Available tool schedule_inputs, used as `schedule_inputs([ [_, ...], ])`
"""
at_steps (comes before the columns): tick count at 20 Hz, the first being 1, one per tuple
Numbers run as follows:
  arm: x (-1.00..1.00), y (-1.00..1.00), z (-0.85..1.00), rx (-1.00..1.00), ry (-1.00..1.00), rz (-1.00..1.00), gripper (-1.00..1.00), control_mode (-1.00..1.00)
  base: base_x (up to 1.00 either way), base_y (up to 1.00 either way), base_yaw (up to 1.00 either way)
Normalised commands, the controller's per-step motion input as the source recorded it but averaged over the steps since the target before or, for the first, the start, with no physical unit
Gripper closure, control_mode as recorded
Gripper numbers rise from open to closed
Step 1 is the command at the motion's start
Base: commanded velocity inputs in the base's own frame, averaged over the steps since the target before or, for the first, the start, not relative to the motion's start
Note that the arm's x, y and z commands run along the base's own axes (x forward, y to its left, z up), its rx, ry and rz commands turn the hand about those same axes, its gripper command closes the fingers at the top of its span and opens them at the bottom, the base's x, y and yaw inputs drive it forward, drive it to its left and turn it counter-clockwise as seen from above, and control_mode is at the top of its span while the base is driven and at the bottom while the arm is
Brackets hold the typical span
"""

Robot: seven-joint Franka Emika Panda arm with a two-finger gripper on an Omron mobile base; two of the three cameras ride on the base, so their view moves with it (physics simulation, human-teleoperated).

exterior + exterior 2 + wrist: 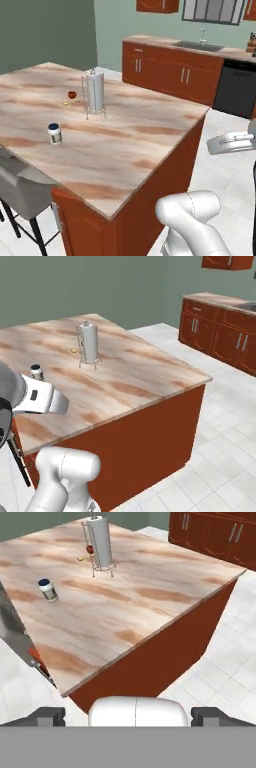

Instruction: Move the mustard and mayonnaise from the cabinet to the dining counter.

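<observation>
The dining counter [125, 150] is cut off at the left edge of the left base view; in the right base view its near left part is hidden behind the white arm.

The mayonnaise [36, 372] in the right base view is partly covered by the arm, with just its lid and upper body exposed. Its label is too small to read in the hand view [47, 590].

A small red object [72, 94] beside the paper-towel roll [94, 91] is too small to identify. In the hand view it is partly hidden behind the roll's wire stand.

A grey stool [20, 187] is cut by the left edge of the left base view.

The dishwasher [236, 87] is cut off at the right edge.
</observation>
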Motion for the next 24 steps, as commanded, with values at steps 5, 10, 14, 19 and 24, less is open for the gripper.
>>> schedule_inputs([
  [5,0.0,0.0,0.0,0.0,0.0,0.0,-1.0,1.0,0.0,0.04,-0.99],
  [10,0.0,0.0,0.0,0.0,0.0,0.0,-1.0,1.0,0.0,0.02,-1.0],
  [14,0.0,0.0,0.0,0.0,0.0,0.0,-1.0,1.0,0.0,-0.03,-0.88],
  [19,0.0,0.0,0.0,0.0,0.0,0.0,-1.0,1.0,0.12,-0.06,-0.74],
  [24,0.0,0.0,0.0,0.0,0.0,0.0,-1.0,1.0,0.31,0.01,-0.64],
])
